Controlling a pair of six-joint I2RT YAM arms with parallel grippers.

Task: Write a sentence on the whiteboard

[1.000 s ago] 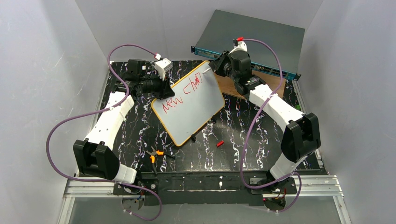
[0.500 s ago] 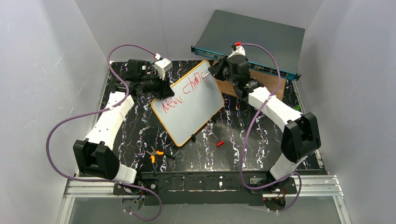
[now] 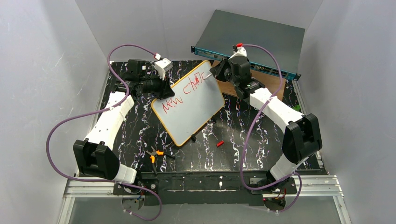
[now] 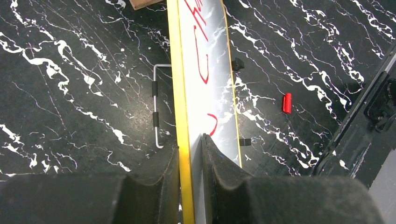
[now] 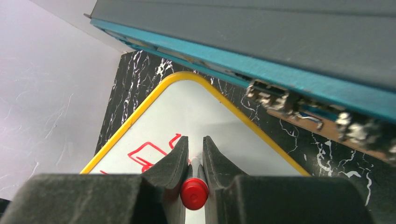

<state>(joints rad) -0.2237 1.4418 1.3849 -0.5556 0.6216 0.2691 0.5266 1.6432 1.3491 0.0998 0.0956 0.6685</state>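
The whiteboard (image 3: 191,105) with its orange-yellow rim stands tilted mid-table. Red handwriting (image 3: 184,91) along its upper edge reads roughly "new chanc". My left gripper (image 3: 161,91) is shut on the board's left edge; in the left wrist view the rim (image 4: 180,93) runs up between my fingers (image 4: 190,154). My right gripper (image 3: 215,71) is shut on a red-capped marker (image 5: 194,192), its tip against the board's far corner (image 5: 205,107), just right of the last red strokes (image 5: 149,151).
A grey and teal rack unit (image 3: 252,39) lies at the back, with a brown wooden board (image 3: 229,85) under my right arm. A red marker cap (image 3: 220,143) and orange-handled pliers (image 3: 155,154) lie on the black marbled table. A metal stand wire (image 4: 156,109) lies behind the board.
My right gripper has moved slightly down the board, and the red writing has grown by another stroke or letter. My left arm and the board have stayed still.
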